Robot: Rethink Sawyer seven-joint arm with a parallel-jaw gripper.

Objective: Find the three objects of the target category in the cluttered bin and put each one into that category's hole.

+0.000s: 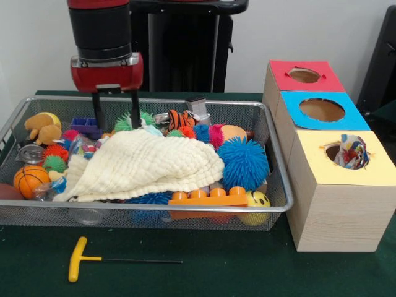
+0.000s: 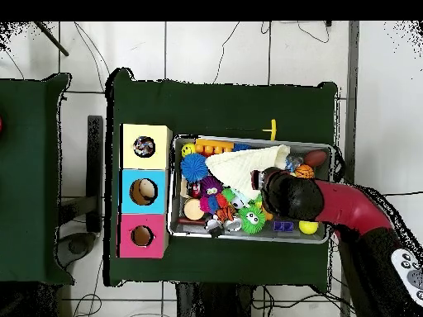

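Note:
The wire mesh bin (image 1: 124, 216) is full of toys; it also shows in the overhead view (image 2: 248, 238). A cream waffle-weave cloth (image 1: 142, 164) lies spread over the middle of the heap, and shows from above (image 2: 244, 165). My gripper (image 1: 116, 117) is open and empty, its tips just above the toys at the cloth's back edge. In the overhead view the arm hides it. A white polka-dot cloth (image 1: 351, 151) sticks out of the hole in the yellow-topped box (image 1: 371, 170), also seen from above (image 2: 144, 147). No braided rope ring shows.
Blue-topped (image 1: 322, 110) and red-topped (image 1: 304, 75) boxes stand behind the yellow one. In the bin are a blue spiky ball (image 1: 244, 162), an orange studded block (image 1: 207, 199), a basketball (image 1: 30, 179) and a plush toy (image 1: 43, 127). A yellow T-handle tool (image 1: 83, 258) lies before the bin.

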